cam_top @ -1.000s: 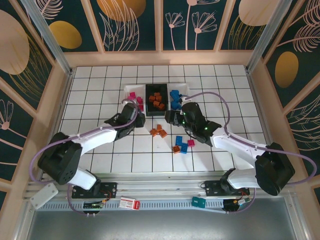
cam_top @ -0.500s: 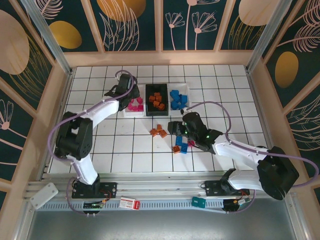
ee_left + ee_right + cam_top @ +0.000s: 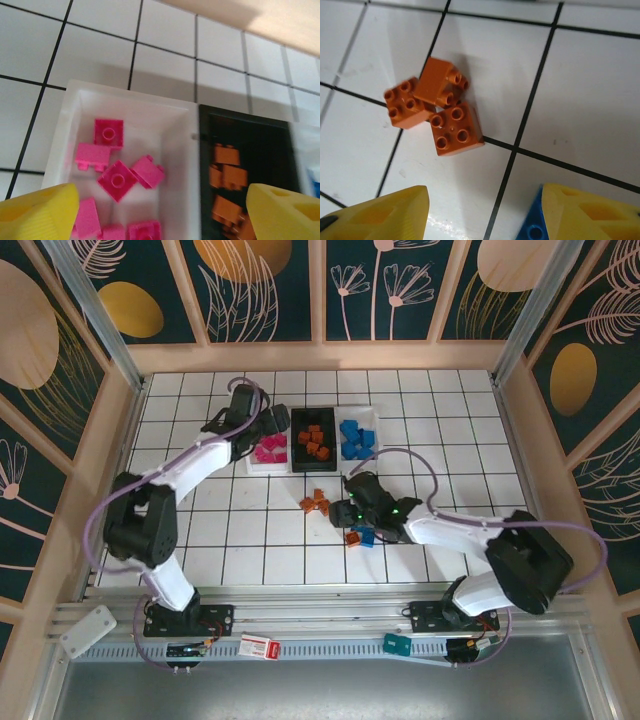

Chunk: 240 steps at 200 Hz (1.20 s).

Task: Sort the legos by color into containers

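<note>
Three containers stand in a row: a left white tray (image 3: 251,462) (image 3: 180,150) with several pink legos (image 3: 270,448) (image 3: 117,180), a black tray (image 3: 295,440) (image 3: 250,130) with orange legos (image 3: 227,175), and a right white tray (image 3: 372,416) with blue ones (image 3: 354,438). My left gripper (image 3: 272,430) (image 3: 162,215) hovers open over the pink tray, nothing between its fingers. My right gripper (image 3: 340,514) (image 3: 482,215) is open low over the floor. Three loose orange legos (image 3: 315,504) (image 3: 435,107) lie just ahead of it. A blue lego (image 3: 532,227) lies against its right finger.
An orange lego (image 3: 352,537) and a blue lego (image 3: 366,536) lie beside the right arm. Wooden walls (image 3: 320,355) fence the tiled floor on three sides. Both arm bases (image 3: 190,620) sit at the near edge.
My left gripper swung from the floor up to the pink tray and opened there. My right gripper pulled back from the trays and came down toward the loose orange legos.
</note>
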Motion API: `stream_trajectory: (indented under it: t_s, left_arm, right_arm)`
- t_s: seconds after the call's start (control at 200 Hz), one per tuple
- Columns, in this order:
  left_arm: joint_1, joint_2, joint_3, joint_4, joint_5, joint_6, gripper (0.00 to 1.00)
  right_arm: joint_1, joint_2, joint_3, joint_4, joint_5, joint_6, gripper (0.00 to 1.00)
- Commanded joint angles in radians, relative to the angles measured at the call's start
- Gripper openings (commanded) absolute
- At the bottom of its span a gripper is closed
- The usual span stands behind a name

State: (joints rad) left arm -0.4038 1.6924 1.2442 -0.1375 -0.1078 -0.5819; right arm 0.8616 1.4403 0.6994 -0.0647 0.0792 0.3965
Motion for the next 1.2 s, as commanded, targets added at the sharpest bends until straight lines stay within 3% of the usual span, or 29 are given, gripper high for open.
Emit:
stream_trajectory:
  t_s: [0.0,0.195,0.48,0.616,0.766,0.866,1.056,1.196]
  left_arm:
    - [-0.056,-0.159,-0.104,0.061,0.042,-0.01,0.9]
    - [-0.115,-0.398,-0.379,0.103,0.034,-0.074,0.98]
    - [-0.119,-0.661,-0.661,0.102,0.043,-0.168,0.99]
    - [-0.119,-0.727,-0.733,0.092,0.037,-0.19,0.99]
    - [-0.118,-0.737,-0.753,0.082,0.025,-0.185,0.99]
    - [-0.119,-0.728,-0.759,0.091,0.034,-0.176,0.99]
    - [-0.119,-0.7,-0.763,0.111,0.047,-0.152,0.99]
    - [-0.119,-0.665,-0.762,0.134,0.067,-0.145,0.99]
  right_arm:
    - [0.042,0.089,0.078,-0.043,0.047,-0.088,0.62]
    - [0.048,0.21,0.153,-0.026,0.084,-0.135,0.62]
    - [0.031,0.347,0.229,-0.009,0.091,-0.166,0.61]
    - [0.028,0.36,0.229,0.008,0.06,-0.179,0.52]
    - [0.035,0.306,0.177,0.012,0.011,-0.188,0.29]
    - [0.039,0.222,0.117,0.012,-0.033,-0.172,0.2]
    - [0.048,0.021,0.069,-0.01,-0.098,-0.138,0.15]
    - [0.01,-0.021,0.161,0.004,-0.123,-0.13,0.14]
